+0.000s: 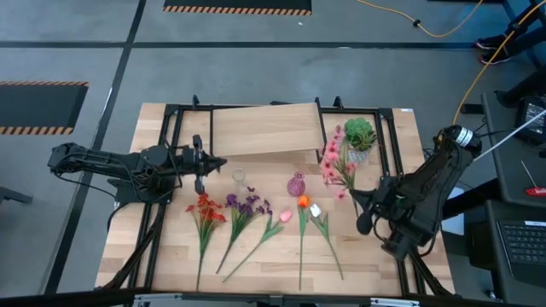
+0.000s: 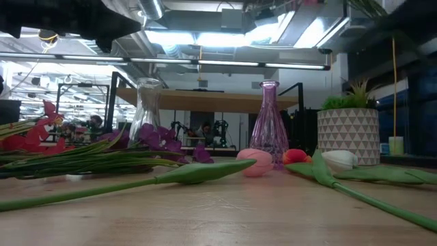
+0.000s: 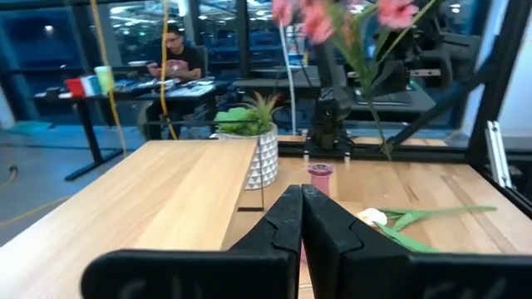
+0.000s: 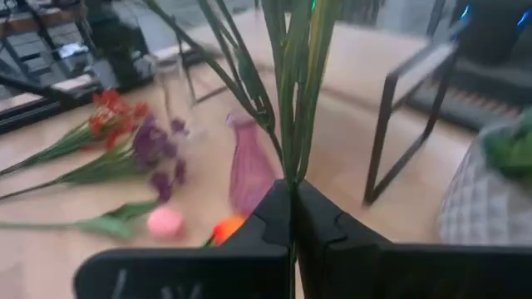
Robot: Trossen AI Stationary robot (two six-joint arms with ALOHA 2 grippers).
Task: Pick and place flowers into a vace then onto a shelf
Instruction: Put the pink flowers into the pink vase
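Right wrist view shows the right gripper (image 4: 291, 218) clamped on the pink flower stems (image 4: 293, 100) beside the purple vase (image 4: 251, 170); next comes lowering them into its mouth, while the left gripper (image 3: 301, 218) waits closed and empty.

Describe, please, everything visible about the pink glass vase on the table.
The pink glass vase is translucent, with a bulbous base, narrow ribbed neck and open rim. It stands upright and empty on the wooden tabletop, between the clear glass vase and the white patterned plant pot. The pink tulip head lies by its base.
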